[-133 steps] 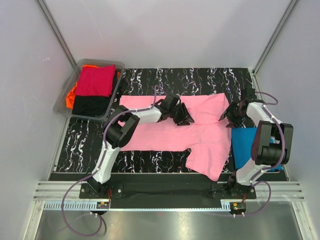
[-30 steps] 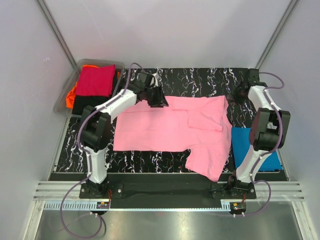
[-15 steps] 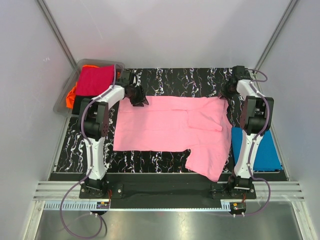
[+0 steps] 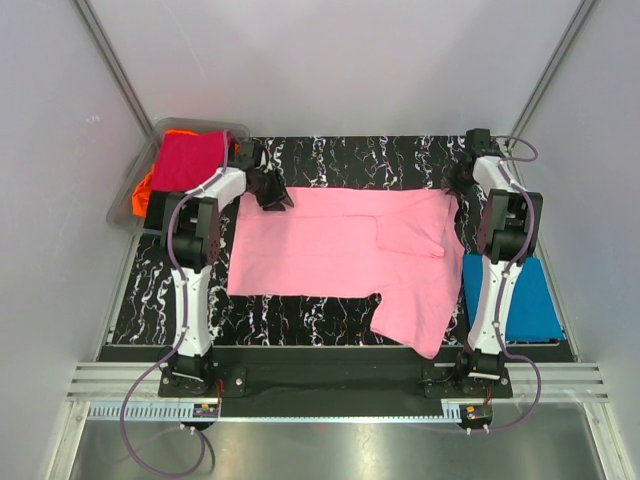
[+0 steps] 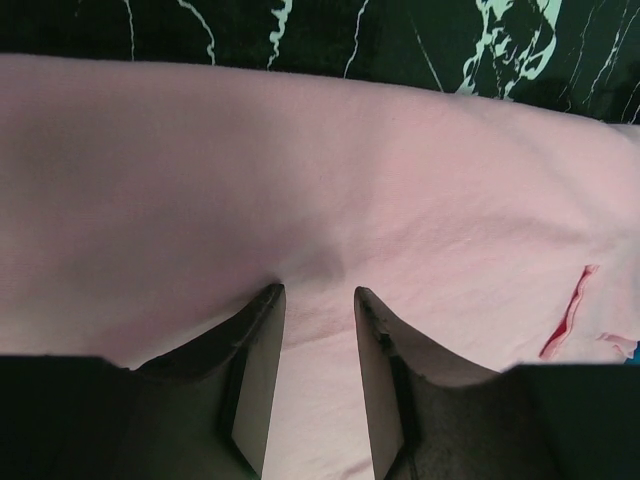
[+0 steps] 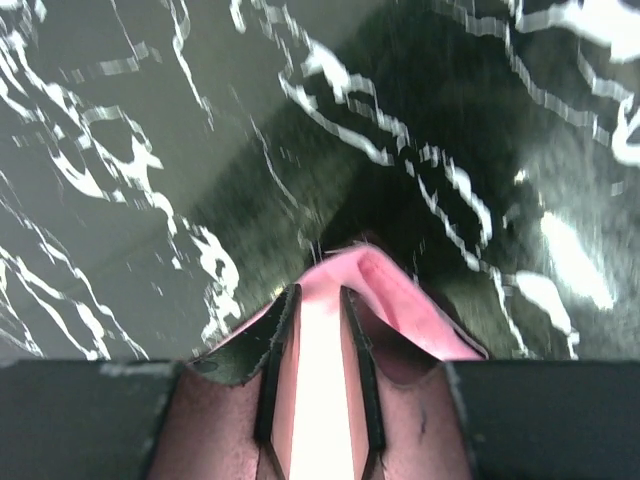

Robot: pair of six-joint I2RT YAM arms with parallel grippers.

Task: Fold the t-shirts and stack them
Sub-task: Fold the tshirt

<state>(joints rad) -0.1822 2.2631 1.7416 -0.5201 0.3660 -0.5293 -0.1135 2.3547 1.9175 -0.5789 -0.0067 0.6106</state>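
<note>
Item, right claw (image 6: 318, 290): nearly closed and pinching a far corner of the pink shirt (image 4: 330, 250); a small fold of cloth is poking out past its tips, just above the table (image 4: 350, 155).

Item, left claw (image 5: 318, 292): fingers standing partly apart, tips pressing down on the pink cloth near its other far corner; we are seeing no fold gripped between them.

Item, pink shirt: lying spread across the middle of the table, its far edge running between the two claws; a flap is lying folded in near the right side.

Item, blue shirt (image 4: 530, 300): lying flat at the right edge, just beside the pink one.

Item, bin (image 4: 125, 200): sitting at the far left corner, holding a red shirt (image 4: 190, 160), an orange shirt (image 4: 145, 185) and a black shirt (image 4: 160, 208).

Step, as we are judging it: squaring the far edge before the first fold; we are advising an even pull from both corners, a firm hold for the left claw before any lift, and low, level travel so that the cloth is not bunching.
</note>
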